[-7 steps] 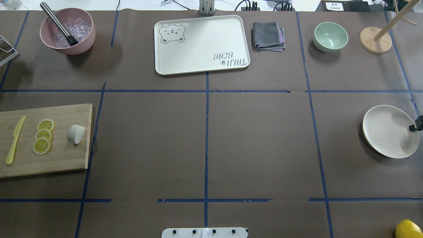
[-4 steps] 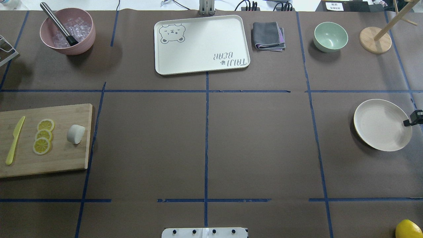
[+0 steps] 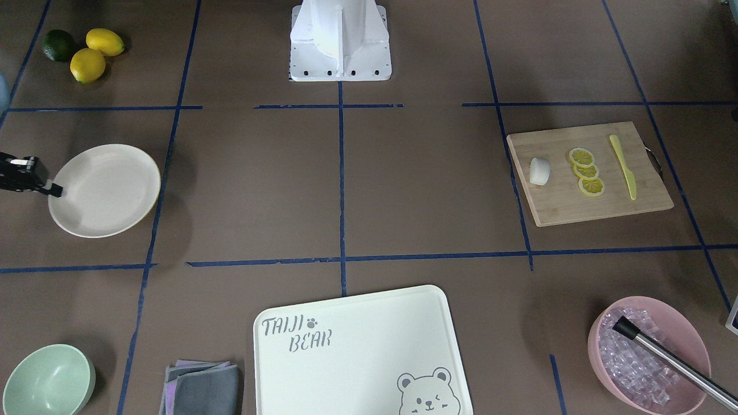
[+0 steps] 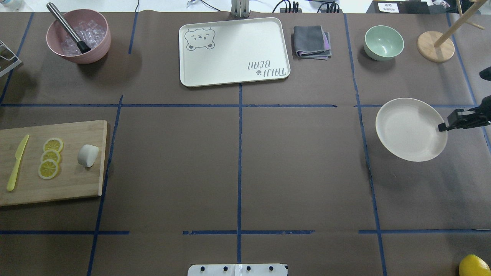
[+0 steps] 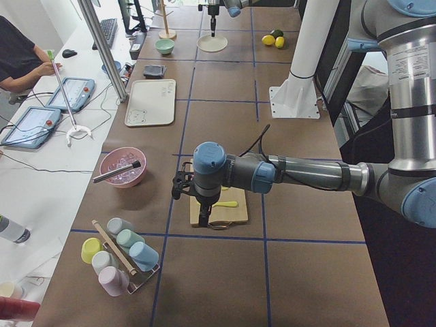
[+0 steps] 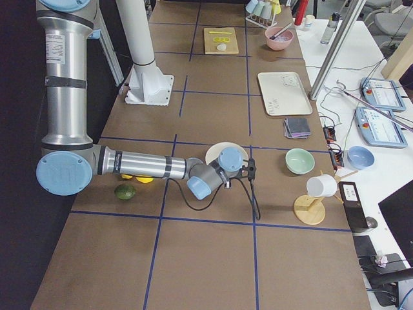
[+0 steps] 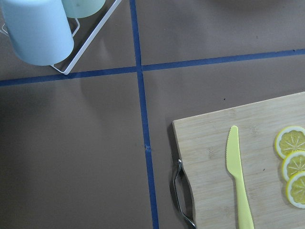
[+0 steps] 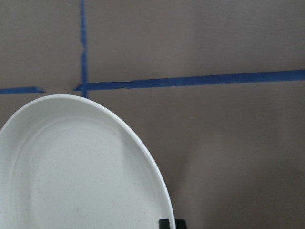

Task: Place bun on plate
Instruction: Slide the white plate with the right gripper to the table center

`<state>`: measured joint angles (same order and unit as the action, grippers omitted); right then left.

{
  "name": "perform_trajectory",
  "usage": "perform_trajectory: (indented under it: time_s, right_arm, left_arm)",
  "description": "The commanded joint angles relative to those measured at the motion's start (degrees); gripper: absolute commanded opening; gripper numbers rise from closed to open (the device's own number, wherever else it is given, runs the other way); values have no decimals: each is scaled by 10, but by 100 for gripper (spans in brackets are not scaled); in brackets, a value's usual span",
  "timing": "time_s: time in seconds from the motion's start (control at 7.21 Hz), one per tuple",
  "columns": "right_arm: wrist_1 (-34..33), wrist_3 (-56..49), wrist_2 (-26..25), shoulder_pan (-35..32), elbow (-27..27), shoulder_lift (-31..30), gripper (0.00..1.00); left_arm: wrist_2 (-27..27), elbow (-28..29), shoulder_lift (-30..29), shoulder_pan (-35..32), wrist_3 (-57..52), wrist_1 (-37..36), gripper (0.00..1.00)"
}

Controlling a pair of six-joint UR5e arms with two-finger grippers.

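Observation:
The white bun (image 4: 88, 155) (image 3: 539, 171) lies on the right end of the wooden cutting board (image 4: 69, 184), beside three lemon slices (image 4: 50, 158). Far across the table, my right gripper (image 4: 441, 127) (image 3: 56, 190) is shut on the rim of the cream plate (image 4: 406, 130) (image 3: 104, 190), which fills the lower left of the right wrist view (image 8: 71, 181). My left gripper (image 5: 204, 219) shows only in the exterior left view, hanging over the board; I cannot tell if it is open. The left wrist view has the board's handle end (image 7: 209, 143) but not the bun.
A yellow knife (image 4: 17, 163) lies on the board's left. Along the far edge stand a pink ice bowl (image 4: 96, 46), a bear tray (image 4: 234, 51), a folded cloth (image 4: 311, 41), a green bowl (image 4: 383, 42) and a wooden stand (image 4: 435, 46). A cup rack (image 7: 38, 28) is near the board.
My right gripper has moved the plate leftward and toward the far side of the table, further into view. The bun and the board have stayed put.

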<state>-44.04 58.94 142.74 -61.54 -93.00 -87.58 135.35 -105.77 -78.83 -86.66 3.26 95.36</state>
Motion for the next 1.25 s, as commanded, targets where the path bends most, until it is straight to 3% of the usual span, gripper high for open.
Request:
perform_trajectory:
  time_s: [0.0,0.42,0.69,1.11]
  right_arm:
    - [-2,175,-97,114,-30,86,0]
    - [-30,253,-229,242,-24,163,0]
    - [-134,318,-296,308,-17,240,0]
    - [-143,319,-313,333,-13,246,2]
  left_arm:
    - [0,0,1,0,-1,4,100]
    - [7,0,6,0,0,10,100]
    - [17,0,6,0,0,10,100]
    - [22,0,7,0,1,11,100]
